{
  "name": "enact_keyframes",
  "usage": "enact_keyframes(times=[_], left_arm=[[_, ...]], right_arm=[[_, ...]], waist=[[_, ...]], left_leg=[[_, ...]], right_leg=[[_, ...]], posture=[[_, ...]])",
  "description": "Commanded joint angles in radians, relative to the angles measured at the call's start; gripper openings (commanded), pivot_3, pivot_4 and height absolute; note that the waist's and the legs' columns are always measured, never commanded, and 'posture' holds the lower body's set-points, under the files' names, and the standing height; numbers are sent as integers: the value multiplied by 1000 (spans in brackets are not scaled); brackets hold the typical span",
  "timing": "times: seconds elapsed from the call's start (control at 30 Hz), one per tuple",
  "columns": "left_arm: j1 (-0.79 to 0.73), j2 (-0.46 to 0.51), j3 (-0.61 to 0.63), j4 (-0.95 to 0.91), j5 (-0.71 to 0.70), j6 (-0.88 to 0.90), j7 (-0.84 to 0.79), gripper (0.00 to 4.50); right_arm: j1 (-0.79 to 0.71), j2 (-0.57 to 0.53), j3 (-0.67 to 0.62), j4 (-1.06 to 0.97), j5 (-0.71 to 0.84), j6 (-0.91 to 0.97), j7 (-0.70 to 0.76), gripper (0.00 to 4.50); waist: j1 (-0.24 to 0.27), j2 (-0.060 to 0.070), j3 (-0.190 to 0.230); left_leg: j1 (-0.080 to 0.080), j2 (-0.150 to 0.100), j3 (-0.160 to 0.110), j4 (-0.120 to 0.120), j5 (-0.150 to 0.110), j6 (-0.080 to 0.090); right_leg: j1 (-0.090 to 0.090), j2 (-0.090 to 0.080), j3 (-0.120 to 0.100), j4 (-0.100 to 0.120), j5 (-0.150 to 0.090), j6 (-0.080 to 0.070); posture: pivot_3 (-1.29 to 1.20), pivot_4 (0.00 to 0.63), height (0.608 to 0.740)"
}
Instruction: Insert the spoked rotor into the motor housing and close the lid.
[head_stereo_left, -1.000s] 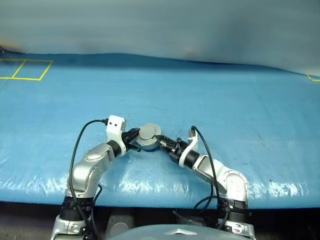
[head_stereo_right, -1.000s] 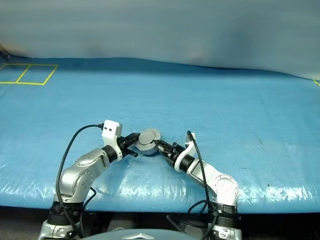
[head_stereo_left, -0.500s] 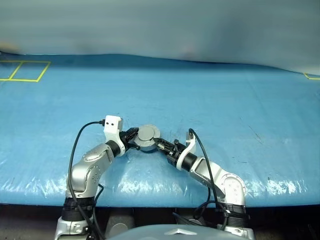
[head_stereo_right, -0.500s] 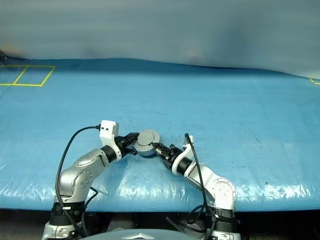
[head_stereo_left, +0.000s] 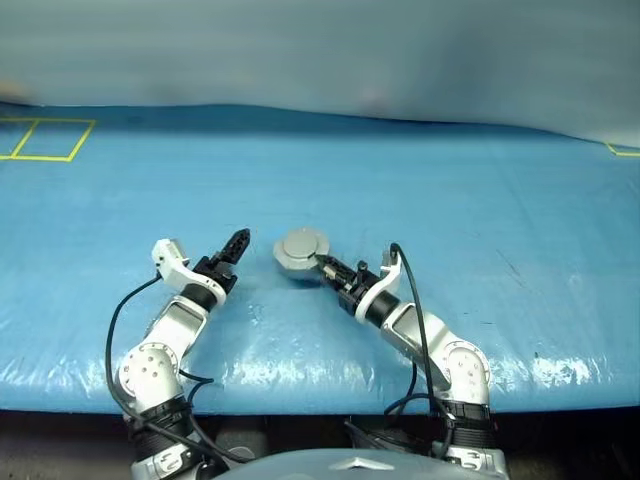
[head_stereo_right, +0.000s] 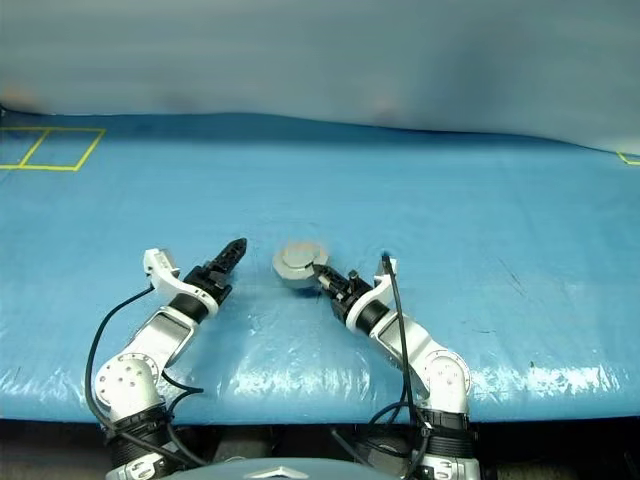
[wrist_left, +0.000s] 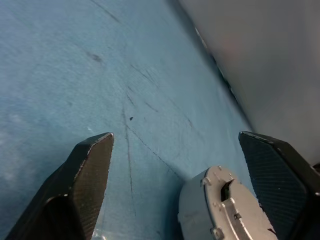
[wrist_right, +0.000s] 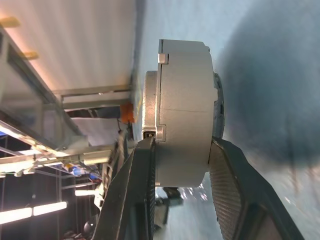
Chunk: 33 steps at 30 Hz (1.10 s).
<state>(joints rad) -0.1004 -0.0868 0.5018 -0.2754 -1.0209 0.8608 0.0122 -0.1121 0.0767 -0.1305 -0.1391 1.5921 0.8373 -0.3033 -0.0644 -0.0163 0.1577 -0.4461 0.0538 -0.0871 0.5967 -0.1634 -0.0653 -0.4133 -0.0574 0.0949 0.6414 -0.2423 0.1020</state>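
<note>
The motor housing (head_stereo_left: 299, 251) is a round grey metal body with the lid (head_stereo_left: 300, 243), a smooth grey disc, sitting on top of it. My right gripper (head_stereo_left: 324, 266) is shut on its near side, and the right wrist view shows the fingers (wrist_right: 143, 192) clamping the housing (wrist_right: 184, 115) across its thickness. It hangs just over the blue table (head_stereo_left: 450, 200). My left gripper (head_stereo_left: 238, 241) stands open a hand's width to its left, holding nothing. Its fingers (wrist_left: 87, 180) are spread wide, with the housing (wrist_left: 220, 210) between and beyond them. The spoked rotor is hidden.
The blue cover spreads wide on every side of the arms. Yellow taped squares (head_stereo_left: 45, 140) mark the far left corner, and a yellow mark (head_stereo_left: 622, 152) sits at the far right. A grey wall closes off the table's far edge.
My left gripper opened wide, rolled over and swung away to the left. The right gripper closed on the housing and lifted it slightly.
</note>
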Motion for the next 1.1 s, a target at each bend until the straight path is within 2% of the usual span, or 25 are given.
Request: enact_keyframes(times=[0.03, 0.2, 0.43, 0.7, 0.93, 1.07, 1.1], left_arm=[[39, -137, -24, -27, -199, -15, 62, 4500], [100, -146, -123, -14, -429, 1, 82, 4500], [147, -93, -255, -17, -591, -36, 12, 4500], [159, -60, -334, 3, -624, -124, 2, 4500], [156, -65, -351, -5, -629, -207, -57, 4500], [154, -66, -360, 8, -635, -237, -18, 4500], [150, -65, -364, 18, -640, -241, 6, 4327]], right_arm=[[-63, 26, -7, -91, 72, -39, 36, 1155], [-106, 28, 16, -104, 85, -65, 33, 1155], [-112, 26, 66, -131, 93, -73, 38, 1155], [-54, 13, 139, -158, 118, -45, 10, 1155], [8, -9, 185, -194, 146, -37, -17, 1155], [16, -16, 193, -206, 155, -44, -29, 1155], [17, -18, 195, -209, 157, -48, -31, 1155]], waist=[[2, 0, 0], [2, 0, 0], [0, 1, 0], [1, 1, 0], [2, 1, 0], [2, 1, 0], [2, 1, 0]], left_leg=[[0, 0, 0, 0, 0, 0], [0, 0, 0, 0, 0, 0], [0, 0, 0, 0, 0, 0], [0, 0, -1, 0, 0, 0], [0, 0, -1, 0, 0, 0], [0, 0, -1, 2, 0, 0], [0, 0, -1, 2, 0, 0]], right_leg=[[0, 0, 0, 0, 0, 0], [0, 0, 0, 0, 0, 0], [0, 0, 0, 1, 3, -5], [0, 0, 0, 1, 3, -5], [0, 0, 0, 1, 3, -6], [1, 0, 0, 1, 2, -5], [1, 0, 0, 1, 2, -5]], posture=[[0, 150, 740], [0, 150, 740], [0, 150, 740], [0, 150, 740], [0, 150, 740], [0, 150, 740], [0, 150, 740]])
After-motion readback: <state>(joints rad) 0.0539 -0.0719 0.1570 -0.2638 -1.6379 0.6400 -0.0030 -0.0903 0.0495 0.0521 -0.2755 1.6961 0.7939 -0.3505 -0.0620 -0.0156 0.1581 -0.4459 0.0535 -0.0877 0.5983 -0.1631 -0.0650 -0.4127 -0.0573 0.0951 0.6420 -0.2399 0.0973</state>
